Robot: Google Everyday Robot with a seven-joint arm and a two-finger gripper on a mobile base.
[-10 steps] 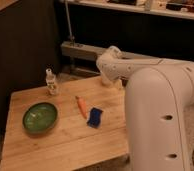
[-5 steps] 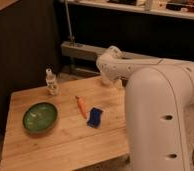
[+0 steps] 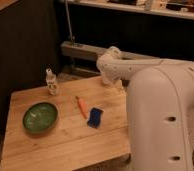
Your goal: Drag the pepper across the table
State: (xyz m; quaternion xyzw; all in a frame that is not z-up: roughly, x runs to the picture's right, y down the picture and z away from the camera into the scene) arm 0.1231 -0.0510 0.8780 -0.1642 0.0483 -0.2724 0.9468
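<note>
The pepper, small, orange and tapered, lies near the middle of the light wooden table. Nothing touches it. My gripper shows in the camera view. My bulky white arm is seen too, filling the right side, with a rounded joint over the table's far right corner. Every object on the table lies free, so the gripper holds nothing and stands open.
A blue block lies just right of the pepper. A dark green bowl sits to the left. A small clear bottle stands at the far left edge. A grey bar and dark shelving run behind the table.
</note>
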